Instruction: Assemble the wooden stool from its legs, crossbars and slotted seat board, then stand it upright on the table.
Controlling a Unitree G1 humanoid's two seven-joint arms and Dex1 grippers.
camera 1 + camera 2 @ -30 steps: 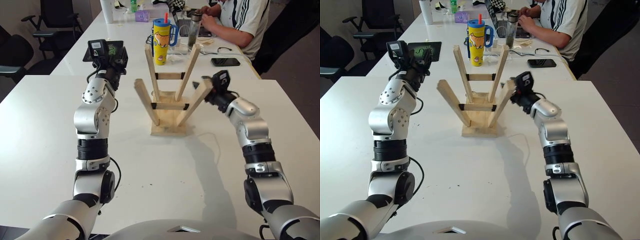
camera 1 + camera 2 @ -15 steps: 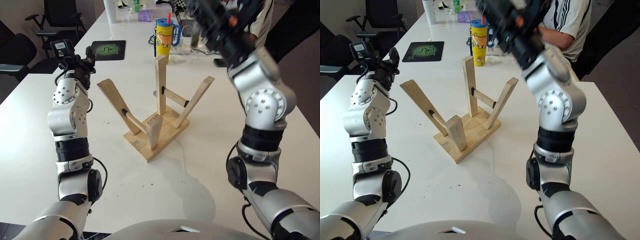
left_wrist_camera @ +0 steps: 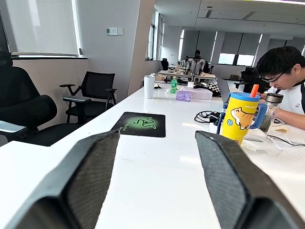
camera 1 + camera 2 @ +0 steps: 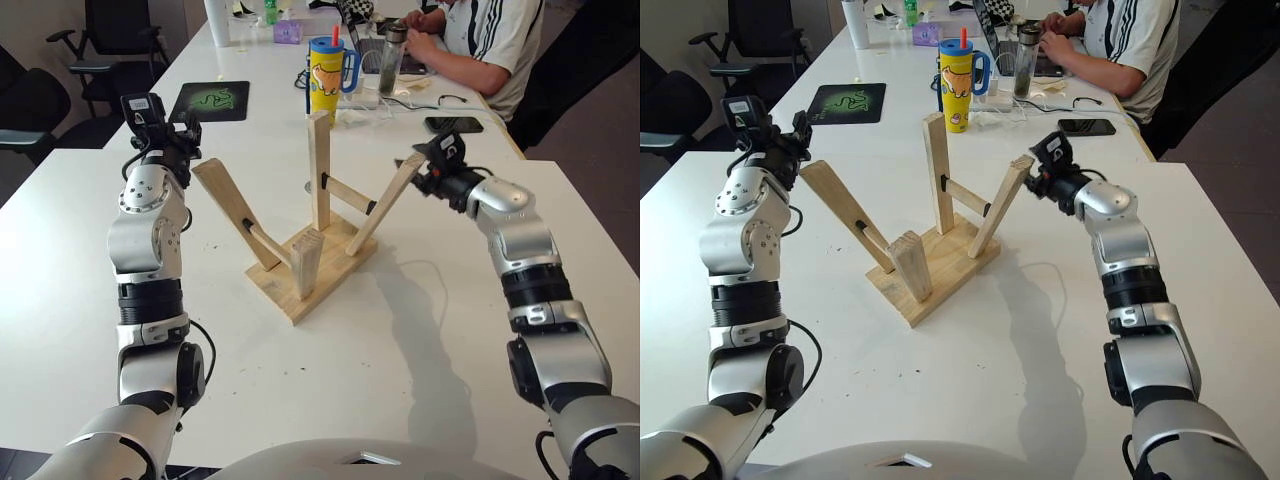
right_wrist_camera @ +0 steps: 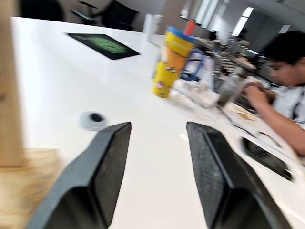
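Pale wood: the stool (image 4: pixel 310 245) sits upside down on the desk (image 4: pixel 420 340). Its seat board (image 4: pixel 338 262) lies flat, the legs splay upward and a crossbar (image 4: pixel 348 195) bridges two of them. It looks assembled, I'd say, but not yet turned upright. The left gripper (image 4: pixel 186 140) hovers near the left leg (image 4: pixel 232 210), and the right gripper (image 4: pixel 412 172) is just beside the tip of the right leg (image 4: pixel 385 205). Both sets of jaws stand wide, holding nothing, seemingly placed to catch the legs for the flip.
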